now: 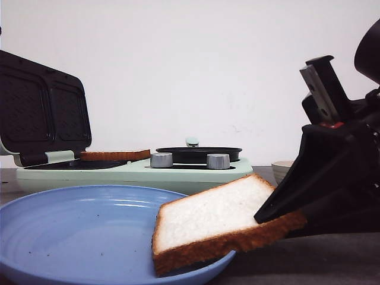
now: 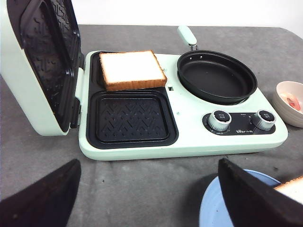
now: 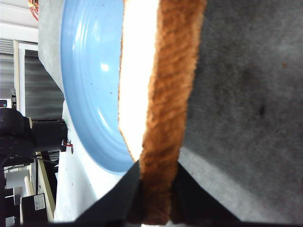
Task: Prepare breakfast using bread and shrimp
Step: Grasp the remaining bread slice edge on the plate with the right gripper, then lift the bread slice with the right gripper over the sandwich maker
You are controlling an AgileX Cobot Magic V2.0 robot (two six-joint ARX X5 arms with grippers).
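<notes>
One slice of bread (image 1: 217,222) has its crust corner pinched in my shut right gripper (image 1: 278,209). It tilts, with its low end over the rim of the blue plate (image 1: 71,231). The right wrist view shows the fingers closed on the brown crust (image 3: 163,118). A second slice of bread (image 2: 131,69) lies in the far grill tray of the mint breakfast maker (image 2: 189,137). My left gripper (image 2: 149,165) hangs open over the grey cloth in front of the maker, holding nothing. Pink shrimp pieces (image 2: 292,100) lie in a white bowl (image 2: 284,111).
The maker's lid (image 2: 42,61) stands open on its left side. Its near grill tray (image 2: 130,117) holds nothing, and a black pan (image 2: 216,78) sits on its right half above two silver knobs (image 2: 219,120). The blue plate's edge (image 2: 213,208) lies beside my left gripper's finger.
</notes>
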